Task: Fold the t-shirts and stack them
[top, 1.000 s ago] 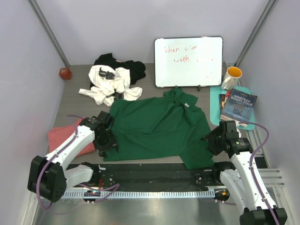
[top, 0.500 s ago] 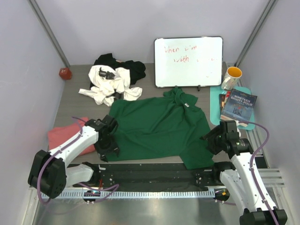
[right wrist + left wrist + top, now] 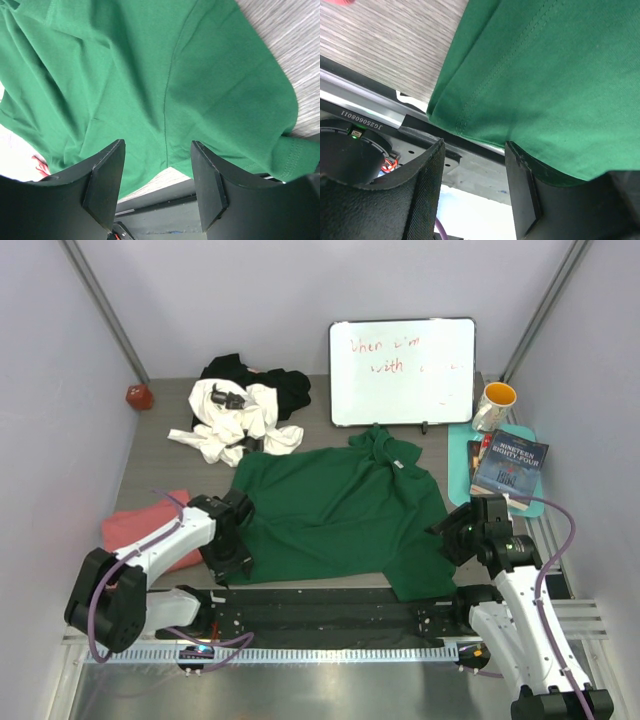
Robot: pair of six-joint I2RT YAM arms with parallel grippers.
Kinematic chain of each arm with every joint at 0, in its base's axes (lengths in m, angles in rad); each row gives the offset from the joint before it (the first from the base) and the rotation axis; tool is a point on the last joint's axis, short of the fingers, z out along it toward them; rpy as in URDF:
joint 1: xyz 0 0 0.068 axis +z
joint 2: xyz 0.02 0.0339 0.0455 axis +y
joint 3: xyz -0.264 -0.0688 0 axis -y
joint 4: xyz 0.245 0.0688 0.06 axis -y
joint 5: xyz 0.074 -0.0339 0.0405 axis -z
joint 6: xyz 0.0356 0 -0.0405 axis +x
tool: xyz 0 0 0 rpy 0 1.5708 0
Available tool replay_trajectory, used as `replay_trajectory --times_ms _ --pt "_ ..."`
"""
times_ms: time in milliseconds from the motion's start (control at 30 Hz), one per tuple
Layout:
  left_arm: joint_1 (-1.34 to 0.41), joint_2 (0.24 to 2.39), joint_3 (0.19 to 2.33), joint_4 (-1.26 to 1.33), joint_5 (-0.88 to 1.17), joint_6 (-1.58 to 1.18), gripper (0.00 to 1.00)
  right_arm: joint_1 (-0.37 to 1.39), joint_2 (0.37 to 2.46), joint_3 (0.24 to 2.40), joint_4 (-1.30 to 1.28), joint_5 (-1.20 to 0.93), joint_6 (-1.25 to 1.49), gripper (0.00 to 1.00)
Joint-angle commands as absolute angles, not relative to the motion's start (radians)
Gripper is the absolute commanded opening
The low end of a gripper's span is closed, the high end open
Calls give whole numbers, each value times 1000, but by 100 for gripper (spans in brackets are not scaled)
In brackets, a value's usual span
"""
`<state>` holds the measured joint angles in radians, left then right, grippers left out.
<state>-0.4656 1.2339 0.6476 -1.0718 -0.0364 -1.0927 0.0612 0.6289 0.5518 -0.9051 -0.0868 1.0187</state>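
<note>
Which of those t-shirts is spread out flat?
The dark green t-shirt, spread out in the middle. The white t-shirt and black t-shirt are crumpled together at the back; the salmon pink t-shirt is a compact bundle at the left.

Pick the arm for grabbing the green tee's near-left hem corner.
Left. The left tool sits open at that corner of the green tee; the right tool hovers over the opposite side.

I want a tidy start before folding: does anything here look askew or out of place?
Yes. The dark green cloth t-shirt lies spread flat but skewed, its near right corner spilling off the grey tabletop onto the black rail. Behind it, the white t-shirt and black t-shirt are tangled in one crumpled heap.
</note>
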Motion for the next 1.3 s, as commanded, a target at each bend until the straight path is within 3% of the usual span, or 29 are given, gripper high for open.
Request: replay_trajectory --times_ms 0,833,933,1033,1167,1267 --pt "-471 1253 653 -1057 -77 -1112 52 58 634 578 -864 -112 1009 61" --pt "-472 1339 654 -1008 -98 -1086 52 57 675 595 -830 -127 999 61" --pt "-472 1344 650 -1006 -97 -1088 40 57 680 597 -828 -129 997 61" --pt "-476 1324 644 -1009 -97 -1095 21 57 678 595 -827 -130 997 61" --pt "-479 1318 643 -1009 -98 -1098 5 58 669 591 -828 -121 994 60" --pt "-479 1319 649 -1017 -104 -1097 0 57 664 597 -853 -83 986 60"
